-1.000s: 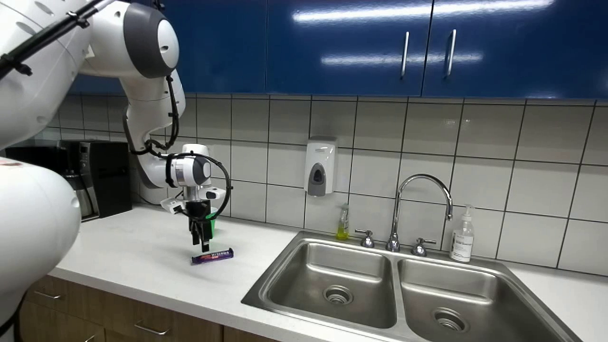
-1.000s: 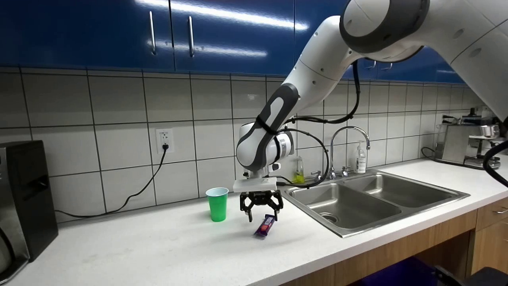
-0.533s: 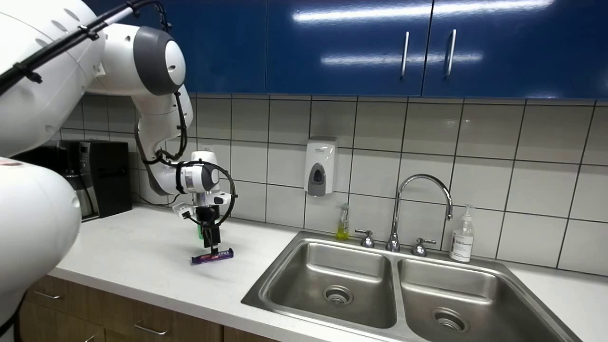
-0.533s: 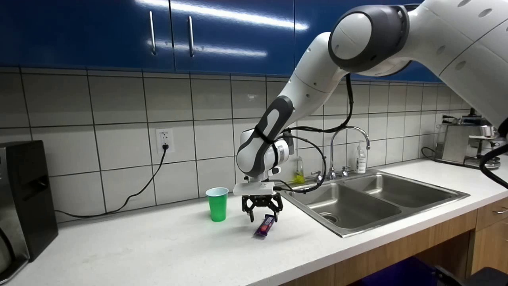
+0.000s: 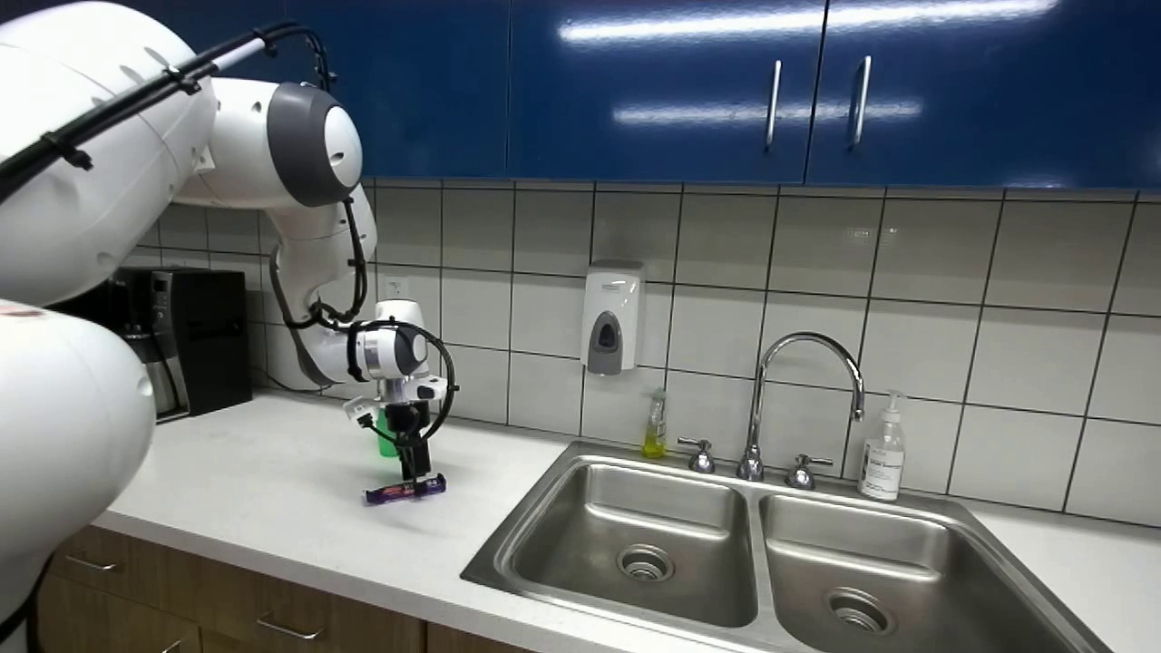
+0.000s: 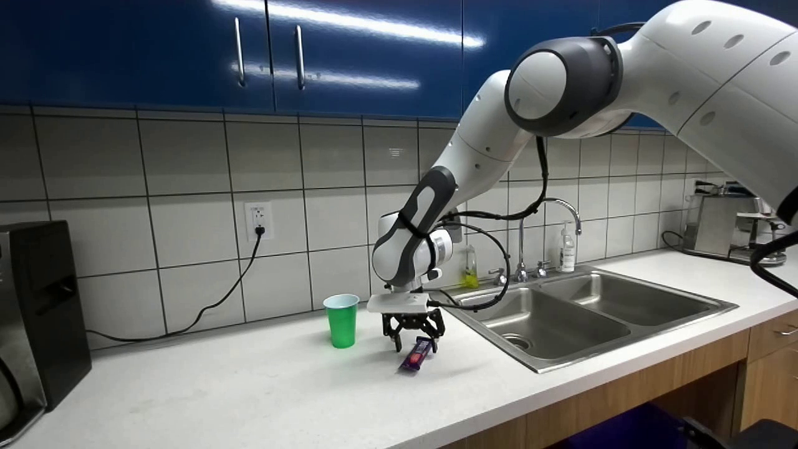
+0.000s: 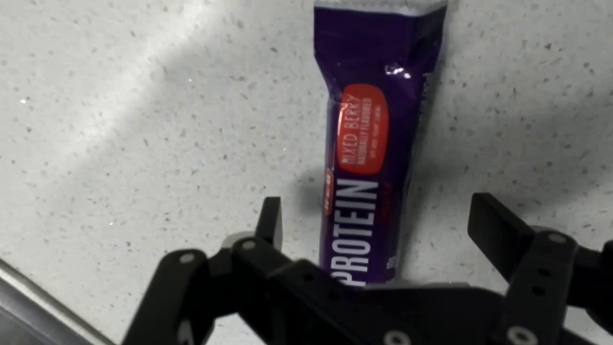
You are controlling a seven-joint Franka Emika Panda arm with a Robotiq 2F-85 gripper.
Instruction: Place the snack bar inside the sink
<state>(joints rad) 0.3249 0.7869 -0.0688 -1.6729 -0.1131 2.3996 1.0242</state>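
The snack bar lies flat on the white counter in its dark purple wrapper. It also shows in an exterior view and in the wrist view, where its lower end is hidden behind the gripper body. My gripper points down, low over the bar. In the wrist view the gripper is open, one finger on each side of the bar with a gap on both sides. The stainless double sink is beside the bar; its rim shows in an exterior view and at the wrist view's lower left.
A green cup stands close to the gripper, partly behind it in an exterior view. A curved faucet, a yellow soap bottle and a pump bottle stand along the sink's back edge. A black machine stands farther along the counter.
My gripper has moved down toward the counter, and its fingers are now lower, on both sides of the snack bar. The bar and the cup have not moved.
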